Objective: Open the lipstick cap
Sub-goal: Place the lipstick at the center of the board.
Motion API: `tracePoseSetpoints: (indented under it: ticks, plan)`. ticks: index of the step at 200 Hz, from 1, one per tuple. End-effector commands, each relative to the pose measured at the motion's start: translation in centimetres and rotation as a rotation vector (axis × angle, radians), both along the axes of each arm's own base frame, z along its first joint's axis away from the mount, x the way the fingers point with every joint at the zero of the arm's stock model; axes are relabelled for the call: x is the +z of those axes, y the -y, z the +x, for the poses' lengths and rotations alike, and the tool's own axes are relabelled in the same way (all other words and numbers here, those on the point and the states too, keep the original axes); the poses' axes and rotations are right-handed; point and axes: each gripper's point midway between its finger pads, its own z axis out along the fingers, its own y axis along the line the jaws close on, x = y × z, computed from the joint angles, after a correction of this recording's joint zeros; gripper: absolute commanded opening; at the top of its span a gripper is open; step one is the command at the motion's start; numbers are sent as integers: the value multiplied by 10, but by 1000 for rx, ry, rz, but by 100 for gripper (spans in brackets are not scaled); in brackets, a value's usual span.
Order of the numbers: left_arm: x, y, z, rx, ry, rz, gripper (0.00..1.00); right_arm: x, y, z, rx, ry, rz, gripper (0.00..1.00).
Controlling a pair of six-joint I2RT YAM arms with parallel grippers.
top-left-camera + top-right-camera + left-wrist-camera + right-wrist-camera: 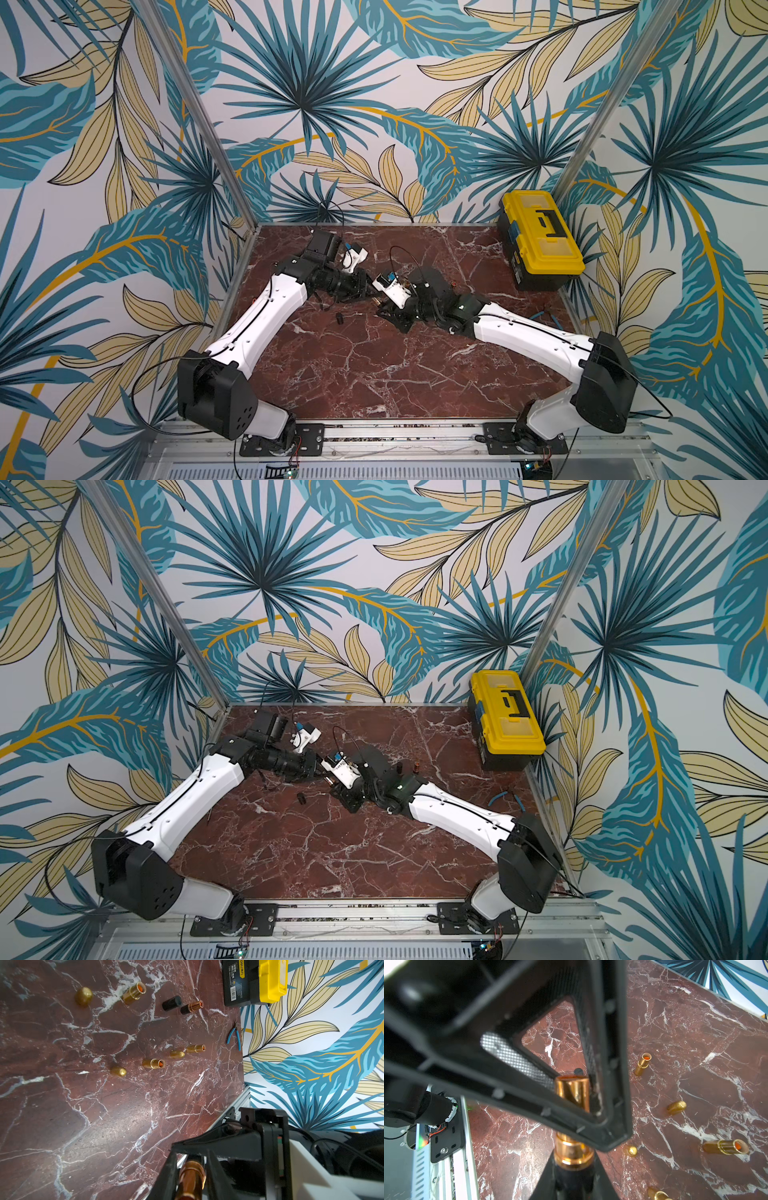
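Note:
The lipstick (572, 1093) is a copper tube with an orange-filled open end, a copper collar and a black base (574, 1180). My right gripper (574, 1163) is shut on the black base. My left gripper (191, 1159) is still part open around the copper tube (191, 1180), with a finger on each side. In both top views the two grippers meet nose to nose above mid-table, left gripper (368, 291) against right gripper (386, 308); only a glint of the lipstick (377, 300) shows between them. A small black cap (340, 319) lies on the table just in front of the left gripper.
A yellow toolbox (540, 237) stands at the back right corner, with blue-handled pliers (548, 318) in front of it. Several opened gold lipsticks (153, 1063) and loose gold caps (118, 1071) lie scattered on the marble. A black-and-copper lipstick (191, 1007) lies beside its black cap (171, 1003).

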Motion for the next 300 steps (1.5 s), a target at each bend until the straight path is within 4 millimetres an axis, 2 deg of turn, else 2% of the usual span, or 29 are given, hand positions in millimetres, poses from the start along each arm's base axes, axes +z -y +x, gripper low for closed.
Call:
tracePoseSetpoints:
  ticks: [1,33,90,99,164,197,217,227,272,300]
  plan:
    - [14,3,1,-21,49,-23,35,2,-5,4,0,15,-4,14]
    - [14,2,-1,-18,52,-20,39,0,-4,8,-17,21,-15,14]
    - [12,0,0,-13,57,-10,24,0,-1,11,-31,30,-22,14]
    - [12,0,1,-13,57,-10,22,-7,3,7,-34,6,-51,14]
    - [12,-2,-2,-9,57,-7,12,-8,5,8,-40,7,-59,14]
    - [11,-3,1,2,63,5,9,-6,6,11,-64,15,-58,24]
    - [12,-4,3,10,72,13,9,-5,7,14,-81,21,-59,42]
    - [13,-5,5,18,81,24,9,-5,9,16,-94,28,-63,45]
    - [9,-19,29,105,140,129,9,8,27,18,-159,84,-66,47]
    - [-8,-35,49,179,217,318,11,22,44,15,-205,128,-56,47]
